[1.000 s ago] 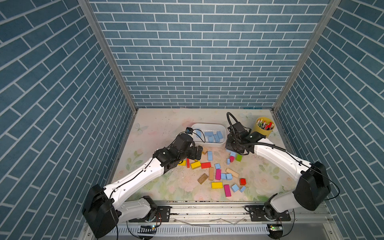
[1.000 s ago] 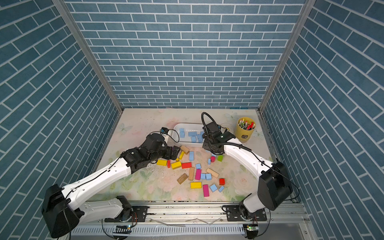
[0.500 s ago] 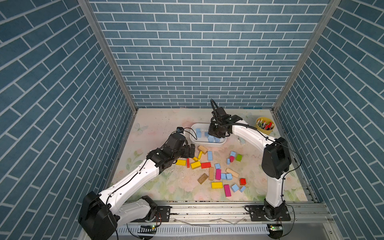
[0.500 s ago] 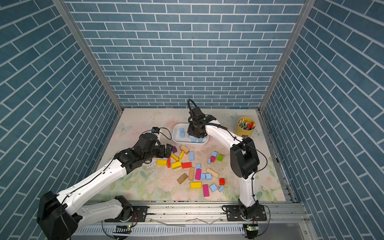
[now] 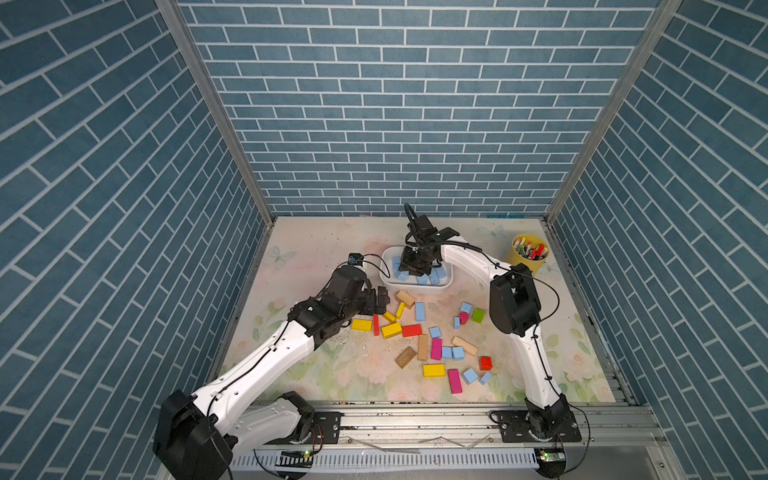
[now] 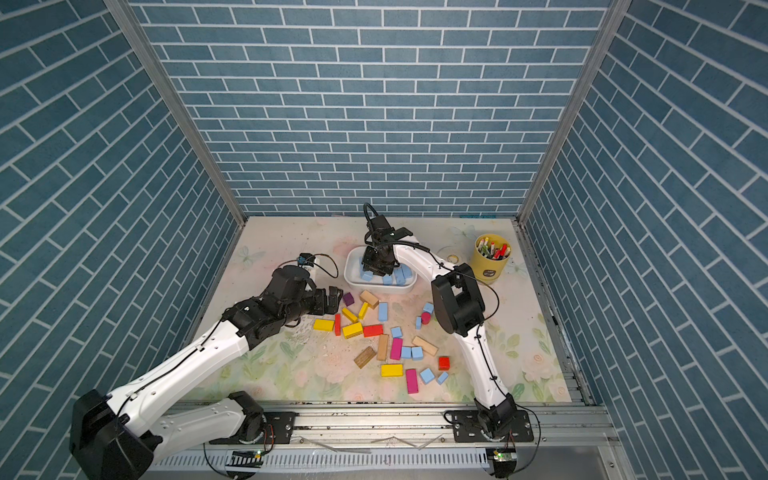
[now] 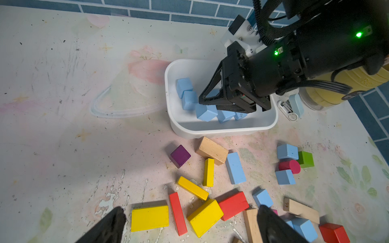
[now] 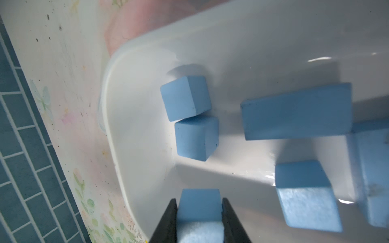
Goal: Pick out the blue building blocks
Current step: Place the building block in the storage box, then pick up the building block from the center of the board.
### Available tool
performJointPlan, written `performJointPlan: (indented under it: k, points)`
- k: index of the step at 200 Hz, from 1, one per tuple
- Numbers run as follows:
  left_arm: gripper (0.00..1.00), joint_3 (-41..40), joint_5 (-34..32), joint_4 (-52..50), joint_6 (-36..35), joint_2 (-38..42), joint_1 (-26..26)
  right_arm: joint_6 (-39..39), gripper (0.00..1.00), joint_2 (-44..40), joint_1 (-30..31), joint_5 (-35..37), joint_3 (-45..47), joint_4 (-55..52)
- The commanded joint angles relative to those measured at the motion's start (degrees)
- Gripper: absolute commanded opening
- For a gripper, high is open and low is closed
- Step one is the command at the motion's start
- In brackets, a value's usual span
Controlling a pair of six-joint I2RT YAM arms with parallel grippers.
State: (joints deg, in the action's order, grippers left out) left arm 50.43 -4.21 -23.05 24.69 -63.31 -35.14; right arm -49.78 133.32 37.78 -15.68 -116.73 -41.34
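At the left, the left gripper (image 5: 380, 300) is held high over the desk (image 5: 307, 257). Its jaws are spread wide apart, and nothing is caught between them. Just right of it, a purple cube (image 7: 180, 155) and a wooden block (image 7: 211, 150) are seen close to the near wall of the white tray (image 7: 221, 131). The tray is set at the far middle of the desk. Several blue blocks (image 8: 186, 97) are gathered inside it. The right gripper (image 8: 200, 210) is positioned inside the tray and is clamped on one blue cube (image 8: 199, 202); whether that cube touches the tray floor cannot be told. Nearer, loose blue blocks (image 5: 458, 353) are scattered on the desk among yellow, red, magenta, green and wooden pieces, a blue brick (image 5: 419, 311) among them. At the far right, a yellow cup (image 5: 530, 259) of pens is placed.
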Motion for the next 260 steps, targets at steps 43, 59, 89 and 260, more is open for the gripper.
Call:
performJointPlan:
  k: [43, 59, 89, 260]
  points:
    - [0.99, -1.0, 1.2, -0.8, 0.9, 1.2, 0.3, -3.6, 0.23, 3.9, 0.7, -2.3, -3.7, -1.8]
    - [0.99, -1.2, 1.2, -0.7, 1.2, 1.3, 0.3, -4.4, 0.29, 4.7, 0.8, -3.3, -4.2, -1.0]
    - [0.99, -1.3, 1.6, -0.9, 1.6, 1.6, 0.3, -5.5, 0.45, 5.8, 0.9, -4.6, -5.5, -0.2]
    - [0.99, -2.6, 4.0, -0.1, 3.2, 3.8, 0.3, 4.0, 0.83, -26.2, 0.9, 6.5, 16.5, 1.3]
